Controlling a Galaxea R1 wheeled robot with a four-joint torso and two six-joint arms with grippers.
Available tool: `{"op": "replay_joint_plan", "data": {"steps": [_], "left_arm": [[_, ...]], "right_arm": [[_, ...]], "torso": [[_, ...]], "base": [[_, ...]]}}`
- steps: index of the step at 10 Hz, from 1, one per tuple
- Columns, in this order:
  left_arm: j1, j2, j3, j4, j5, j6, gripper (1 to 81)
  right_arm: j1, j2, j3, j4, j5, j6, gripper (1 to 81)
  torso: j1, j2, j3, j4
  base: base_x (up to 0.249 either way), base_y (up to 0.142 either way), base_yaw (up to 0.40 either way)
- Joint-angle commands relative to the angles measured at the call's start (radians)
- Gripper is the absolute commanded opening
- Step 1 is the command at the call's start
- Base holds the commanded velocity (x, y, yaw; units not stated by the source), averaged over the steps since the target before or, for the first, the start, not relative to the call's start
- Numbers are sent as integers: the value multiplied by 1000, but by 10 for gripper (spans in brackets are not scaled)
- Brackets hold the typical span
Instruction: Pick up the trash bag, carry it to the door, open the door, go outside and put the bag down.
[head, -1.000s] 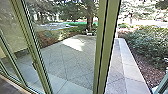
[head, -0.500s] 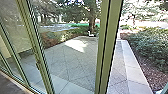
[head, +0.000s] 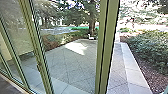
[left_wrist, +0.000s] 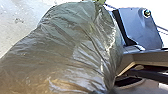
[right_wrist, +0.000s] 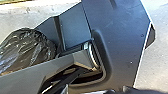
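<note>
Green-framed glazing (head: 15, 35) borders a dark floor (head: 5, 85). Outside, diagonally jointed paving (head: 75, 65) carries a bright sunlight patch (head: 77, 48). A pale edging strip (head: 133, 68) separates paving from shrubs (head: 152, 46); a tree (head: 91, 18) stands beyond.

One trash bag (left_wrist: 72, 47) is counted. Beyond the glass, one tree trunk (head: 92, 25) is seen, with one small white object (head: 91, 37) placed near its foot. One paved terrace (head: 67, 66) is marked by one sunlit patch (head: 76, 47) and edged at right by one pale strip (head: 132, 66). One handle (head: 39, 67) is mounted at left.
</note>
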Motion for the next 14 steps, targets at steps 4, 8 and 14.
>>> {"op": "replay_joint_plan", "data": {"steps": [4, 8, 14], "left_arm": [[-49, 12, -32, 8, 64, 20, 10], [-49, 13, -32, 10, 75, 35, 10], [-49, 12, -32, 44, 90, 35, 10]], "right_arm": [[19, 92, -94, -27, -44, -5, 811], [6, 94, -90, -42, 0, -10, 811], [5, 92, -92, -42, 0, -10, 811]], "torso": [[0, 0, 0, 0], [0, 0, 0, 0], [0, 0, 0, 0]], "base": [[0, 0, 0], [0, 0, 0], [0, 0, 0]]}}
